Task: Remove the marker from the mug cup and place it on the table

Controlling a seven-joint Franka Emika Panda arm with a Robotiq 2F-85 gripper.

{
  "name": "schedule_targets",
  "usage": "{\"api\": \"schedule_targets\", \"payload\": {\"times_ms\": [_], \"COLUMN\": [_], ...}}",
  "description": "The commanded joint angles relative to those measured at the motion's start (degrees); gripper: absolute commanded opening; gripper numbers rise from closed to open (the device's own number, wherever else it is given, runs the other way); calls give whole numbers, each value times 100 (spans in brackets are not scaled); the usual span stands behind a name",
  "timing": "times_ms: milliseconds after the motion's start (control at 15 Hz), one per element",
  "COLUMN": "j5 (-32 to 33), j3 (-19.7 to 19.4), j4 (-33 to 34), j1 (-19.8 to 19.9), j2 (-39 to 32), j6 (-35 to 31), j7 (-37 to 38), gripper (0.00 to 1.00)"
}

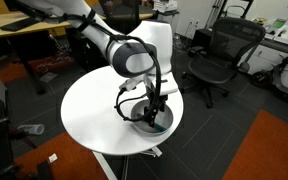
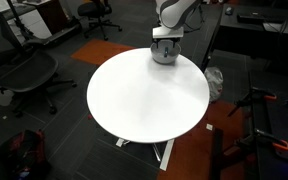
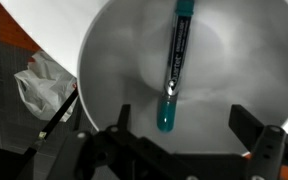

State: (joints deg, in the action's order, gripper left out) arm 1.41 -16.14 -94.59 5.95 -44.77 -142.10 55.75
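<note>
In the wrist view the marker (image 3: 174,62) lies inside the grey mug cup (image 3: 114,60), dark barrel with a teal cap end pointing toward me. My gripper (image 3: 184,125) hangs just above the cup, open, with one finger on each side of the marker's teal end and nothing held. In both exterior views the gripper (image 1: 152,112) (image 2: 164,42) is lowered over the cup (image 1: 160,122) (image 2: 164,55), which stands near the edge of the round white table (image 1: 94,105) (image 2: 144,95). The marker is partly visible in the exterior views.
Black office chairs (image 1: 219,55) (image 2: 24,65) stand around the table. A crumpled white bag (image 3: 39,85) (image 2: 214,82) lies on the dark floor beside the table. A wooden desk (image 1: 29,25) is behind the arm. An orange carpet patch (image 1: 269,145) lies nearby.
</note>
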Motion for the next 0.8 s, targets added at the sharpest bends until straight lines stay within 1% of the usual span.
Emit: {"api": "schedule_targets", "payload": {"times_ms": [0,200,267,333,467,533,733], "j5": [-246,-267,-266,-260,-264,-264,-255], "j3": [122,143,135,127,123,122,113], "j4": [590,758,790,789,801,810,829], "j1": [183,233,237,231,238,241,236], "j2": [-341,-497,-538,-561,-602,-617,-649], "j6": [492,607,603,590,580,585,602], "j7": [-303,-300,-285,-272,-265,-267,-263], "gripper": [100,100,84,72,58,49,27]}}
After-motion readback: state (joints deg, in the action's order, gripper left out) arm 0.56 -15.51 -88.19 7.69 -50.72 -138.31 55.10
